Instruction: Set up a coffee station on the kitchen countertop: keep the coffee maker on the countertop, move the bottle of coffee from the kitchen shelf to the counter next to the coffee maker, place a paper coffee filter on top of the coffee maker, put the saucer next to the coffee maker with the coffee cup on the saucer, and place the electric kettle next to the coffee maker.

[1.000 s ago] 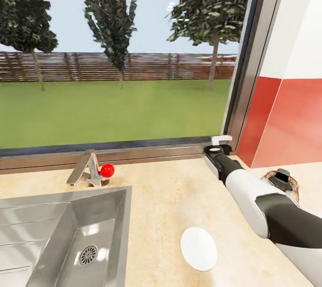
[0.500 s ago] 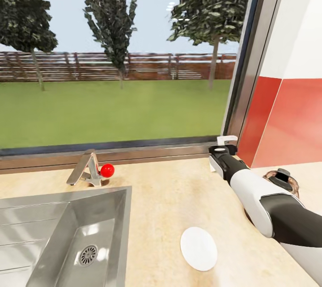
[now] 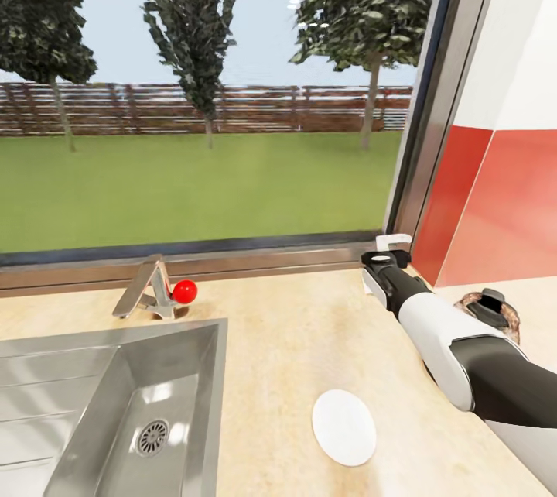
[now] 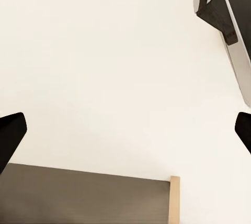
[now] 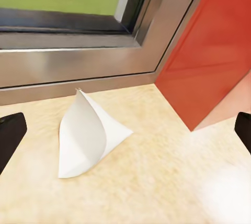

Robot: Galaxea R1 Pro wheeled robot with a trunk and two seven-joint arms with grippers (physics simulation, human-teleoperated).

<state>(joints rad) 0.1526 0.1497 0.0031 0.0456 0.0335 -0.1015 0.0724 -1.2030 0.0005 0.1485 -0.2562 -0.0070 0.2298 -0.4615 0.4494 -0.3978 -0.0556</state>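
My right gripper [image 3: 391,245] reaches to the back corner of the countertop [image 3: 294,342], under the window frame. In the right wrist view it [image 5: 125,132] stands open, and a white folded paper coffee filter [image 5: 86,135] lies on the counter between and just beyond its fingertips. The white saucer [image 3: 343,427] lies flat near the front of the counter, nothing on it. The glass electric kettle [image 3: 489,311] with its black lid stands behind my right forearm, partly hidden. My left gripper [image 4: 125,132] is open, facing a pale surface with nothing between its fingers.
A steel sink [image 3: 116,404] is set into the counter at the left, with a faucet [image 3: 147,292] and its red knob [image 3: 184,292] behind it. A window [image 3: 201,94] runs along the back. A red wall panel [image 3: 495,203] closes the right corner.
My right arm has pushed forward and a little right toward the window corner, then held. The head view has shifted slightly.
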